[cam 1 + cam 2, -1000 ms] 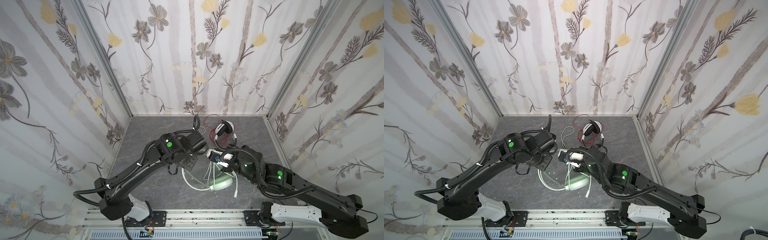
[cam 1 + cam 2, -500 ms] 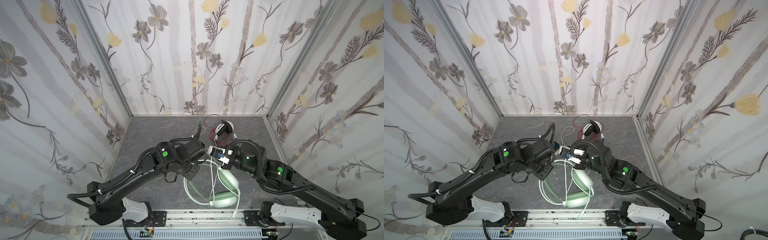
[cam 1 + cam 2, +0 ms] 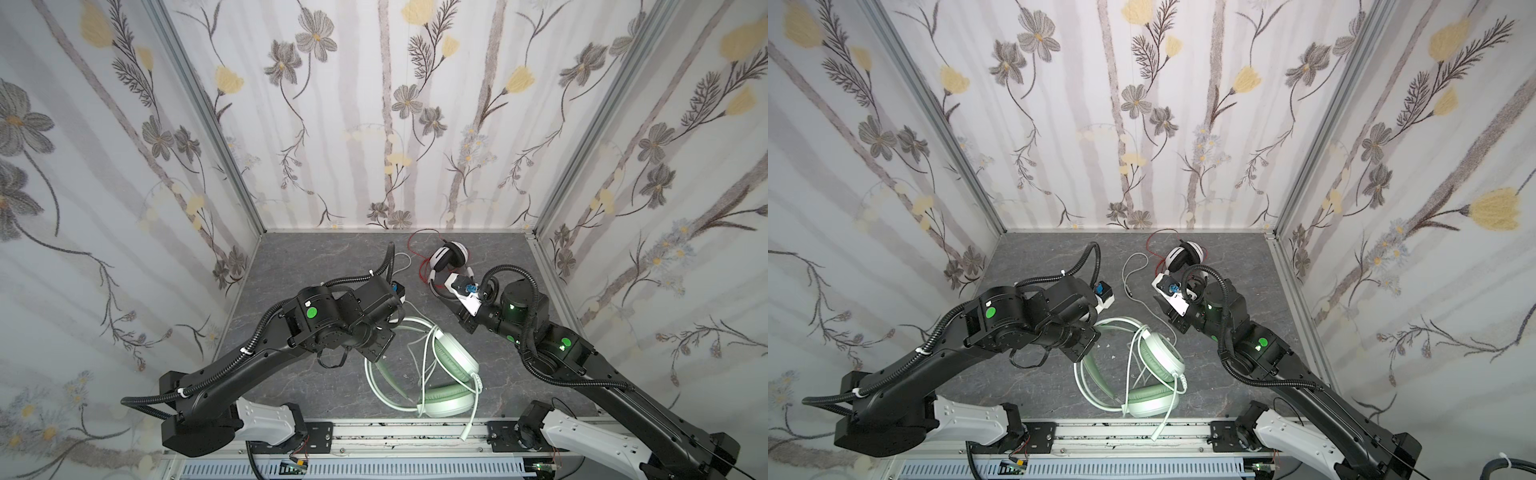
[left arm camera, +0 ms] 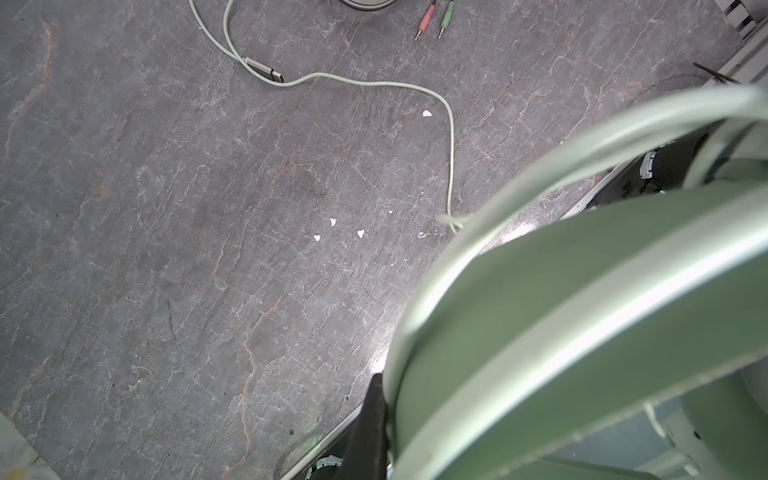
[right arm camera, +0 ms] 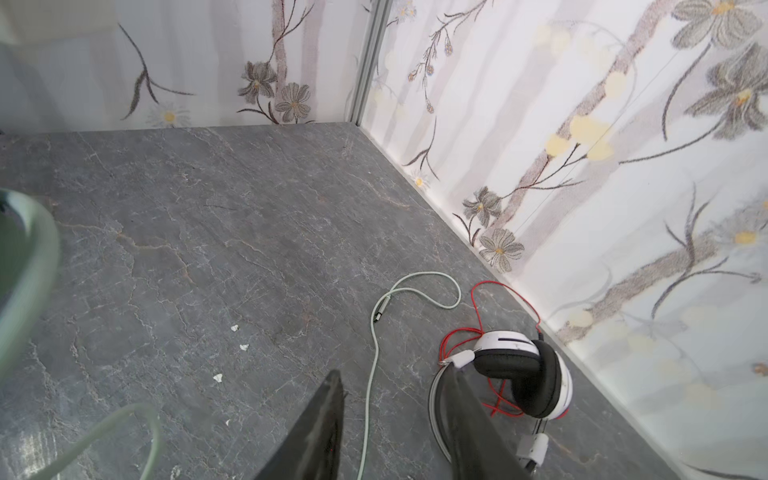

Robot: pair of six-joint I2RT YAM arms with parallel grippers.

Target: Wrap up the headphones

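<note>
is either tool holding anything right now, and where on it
The left tool is shut on the mint-green headset, by its headband. The right tool is open, holding nothing.

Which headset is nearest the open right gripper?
The mint-green headset, near the right gripper; the white-and-black headset with the red cord lies farther off.

headsets: two. one mint-green headset (image 3: 455, 357), one white-and-black headset (image 3: 449, 257). cords: one pale green cord (image 4: 264, 70), one red cord (image 5: 445, 345).

A robot lab booth: floral-papered walls (image 3: 386, 124), stone-look floor (image 3: 316, 266), 2 arms (image 3: 266, 353) on a rail (image 3: 399, 434).
</note>
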